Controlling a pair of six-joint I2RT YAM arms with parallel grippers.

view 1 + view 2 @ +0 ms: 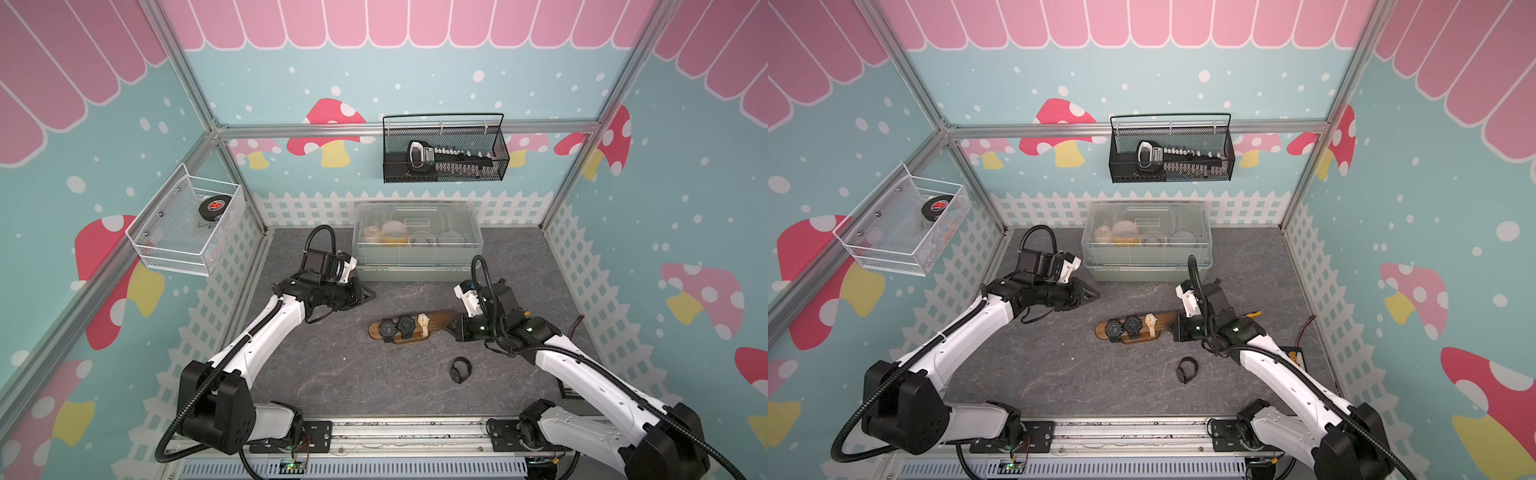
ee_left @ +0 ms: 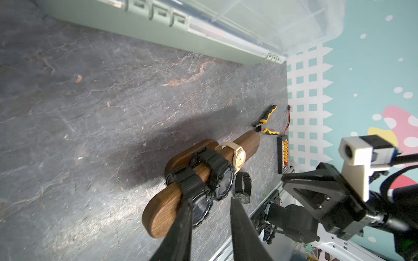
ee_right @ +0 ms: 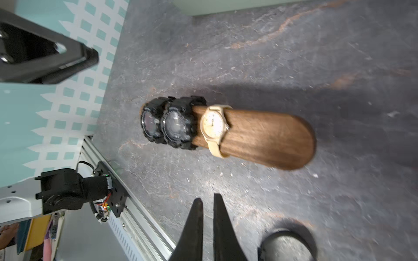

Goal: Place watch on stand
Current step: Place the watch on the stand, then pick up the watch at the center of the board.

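The brown wooden stand [image 1: 438,318] [image 1: 1165,320] lies mid-table and carries two black watches [image 1: 388,328] and a beige watch [image 1: 423,321] [image 3: 213,125]. A loose black watch [image 1: 460,370] [image 1: 1186,369] [image 2: 243,187] rests on the table in front of the stand's right end. My right gripper [image 1: 449,326] [image 3: 207,197] hovers just off that right end, shut and empty. My left gripper [image 1: 371,295] [image 2: 210,200] sits behind and left of the stand, open with nothing between its fingers.
A clear plastic lidded box [image 1: 417,241] stands at the back. Yellow pliers [image 2: 267,119], a charger board [image 2: 285,153] and a red cable [image 1: 575,326] lie by the right wall. A black wire basket [image 1: 444,149] and a white mesh basket [image 1: 187,224] hang on the walls.
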